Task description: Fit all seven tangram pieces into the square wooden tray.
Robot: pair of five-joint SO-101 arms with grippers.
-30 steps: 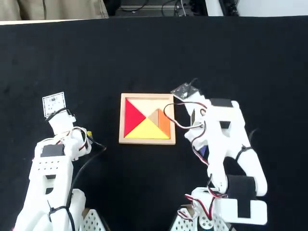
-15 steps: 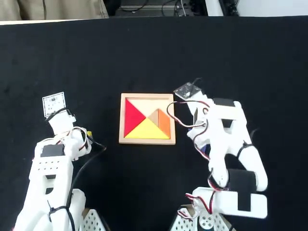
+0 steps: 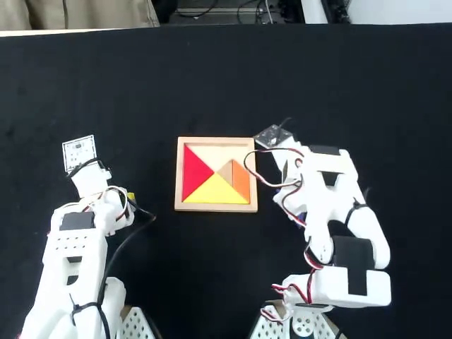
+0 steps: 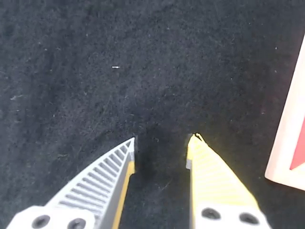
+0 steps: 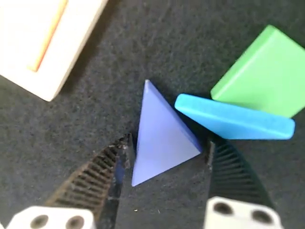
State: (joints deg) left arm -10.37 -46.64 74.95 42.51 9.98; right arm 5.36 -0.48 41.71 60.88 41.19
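Observation:
The square wooden tray (image 3: 179, 172) lies mid-table with a red, a yellow, an orange and a tan piece in it. Its corner (image 5: 45, 71) shows in the right wrist view. My right gripper (image 5: 164, 145) is open just over the cloth, its fingers either side of a blue-violet triangle (image 5: 159, 133). A light blue piece (image 5: 233, 121) touches that triangle, tilted against a green piece (image 5: 262, 71). The right arm (image 3: 321, 191) stands right of the tray and hides these pieces in the high view. My left gripper (image 4: 162, 143) is open over bare cloth, left of the tray edge (image 4: 290, 138).
Black cloth covers the whole table. A small white tag (image 3: 78, 152) rides on the left arm (image 3: 85, 226), which stands well left of the tray. Cables loop off the right arm near the tray's right edge.
The right arm has shifted slightly, its wrist swinging a little right and then back toward the tray. The left arm and the tray pieces have stayed put.

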